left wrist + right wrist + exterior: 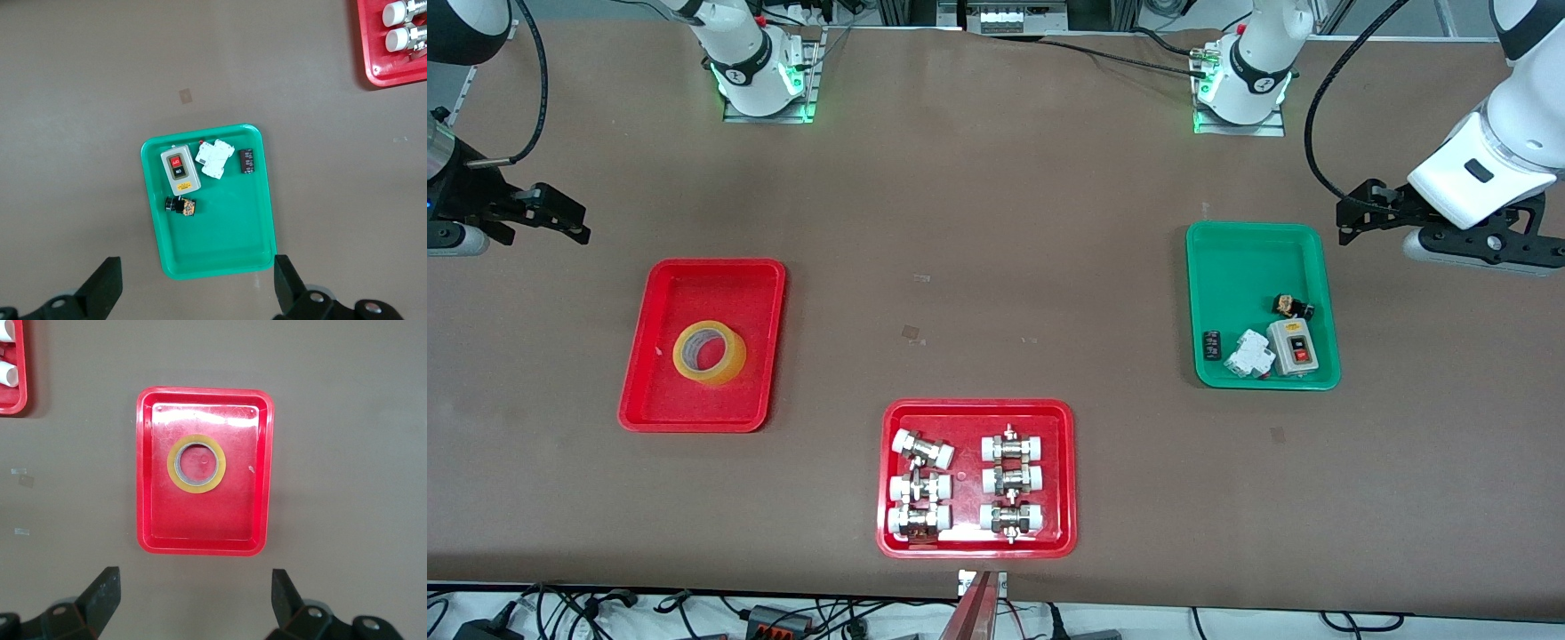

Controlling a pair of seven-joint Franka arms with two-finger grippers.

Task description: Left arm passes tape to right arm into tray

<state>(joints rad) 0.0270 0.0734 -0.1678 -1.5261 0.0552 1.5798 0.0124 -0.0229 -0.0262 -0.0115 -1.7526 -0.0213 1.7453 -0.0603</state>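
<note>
The yellow tape roll lies flat in the plain red tray toward the right arm's end of the table. It also shows in the right wrist view, in the middle of the tray. My right gripper is open and empty, up in the air over bare table beside the tray's rim. My left gripper is open and empty, up over bare table beside the green tray; in the left wrist view its fingers stand wide apart.
A green tray holding a switch box and small electrical parts sits toward the left arm's end. A red tray of white-capped metal fittings stands at the table's near edge.
</note>
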